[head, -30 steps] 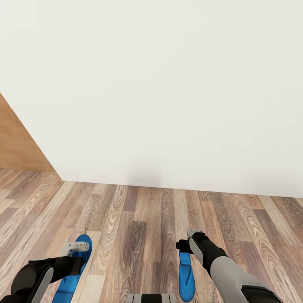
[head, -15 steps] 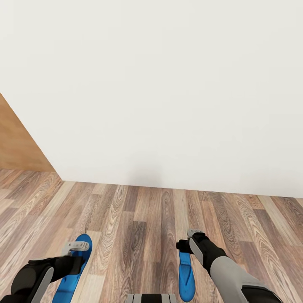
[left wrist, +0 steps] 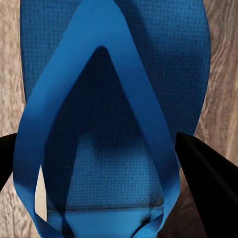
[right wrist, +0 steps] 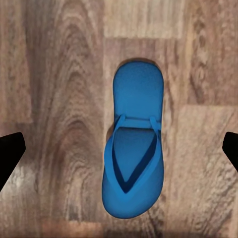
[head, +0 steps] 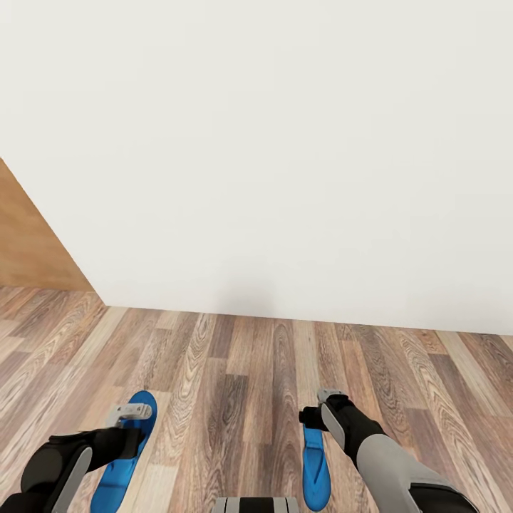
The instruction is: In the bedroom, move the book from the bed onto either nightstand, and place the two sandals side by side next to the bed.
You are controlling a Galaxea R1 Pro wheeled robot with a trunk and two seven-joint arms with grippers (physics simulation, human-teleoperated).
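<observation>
Although a white wall (head: 285, 142) takes up most of the head view, the wood plank floor (head: 235, 370) below it offers broad open room, bounded by the wall's base ahead and a tan wooden panel (head: 28, 242) at the robot's left. Neither bed, nightstand nor book can be placed from here.

The right sandal lies flat on that floor and the left one is held up in the left gripper, the two well apart and roughly parallel, each under its own arm. That probably lets one arm handle each, since they are not yet side by side. The left sandal (head: 125, 456) sits close beneath the left end effector (head: 130, 412), whose dark fingers (left wrist: 206, 173) close on it from either side at the straps in the left wrist view, gripping it. The right sandal (head: 314, 463) lies under the right end effector (head: 324, 399), which hangs higher, its fingers (right wrist: 11, 151) spread wide, with bare planks all round the sole.
</observation>
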